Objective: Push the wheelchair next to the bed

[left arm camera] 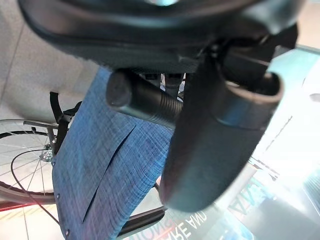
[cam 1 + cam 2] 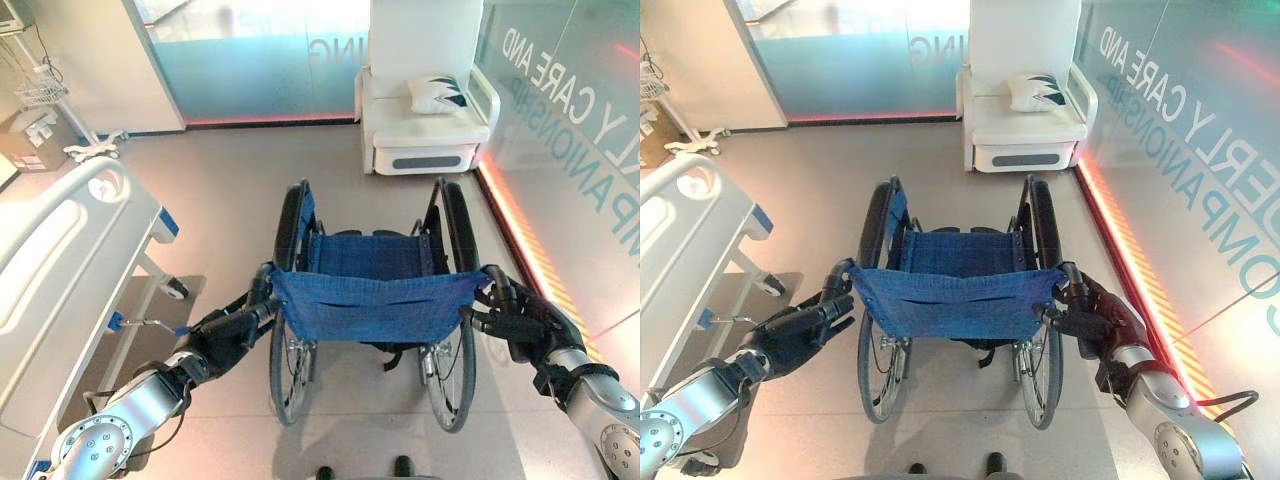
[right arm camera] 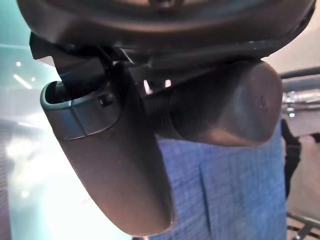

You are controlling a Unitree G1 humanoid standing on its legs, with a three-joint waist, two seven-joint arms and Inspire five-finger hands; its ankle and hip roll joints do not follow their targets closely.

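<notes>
The wheelchair [image 2: 375,300], with a blue cloth backrest and large spoked wheels, stands straight ahead of me, facing away. My left hand [image 2: 225,335] is at its left push handle [image 1: 145,105], which runs between my thumb and palm, but the hand is not shut on it. On the other side my right hand [image 2: 525,325] curls round the right push handle [image 3: 220,107]. The white bed [image 2: 60,260] lies along the left, its raised side rail nearest me and about a wheel's width from the chair.
A white armchair [image 2: 425,120] with a pillow [image 2: 437,93] stands ahead against the far glass wall. A glass wall with a lit floor strip [image 2: 520,240] runs close along the right. A wheeled stand [image 2: 45,85] and a box [image 2: 30,145] are at the back left.
</notes>
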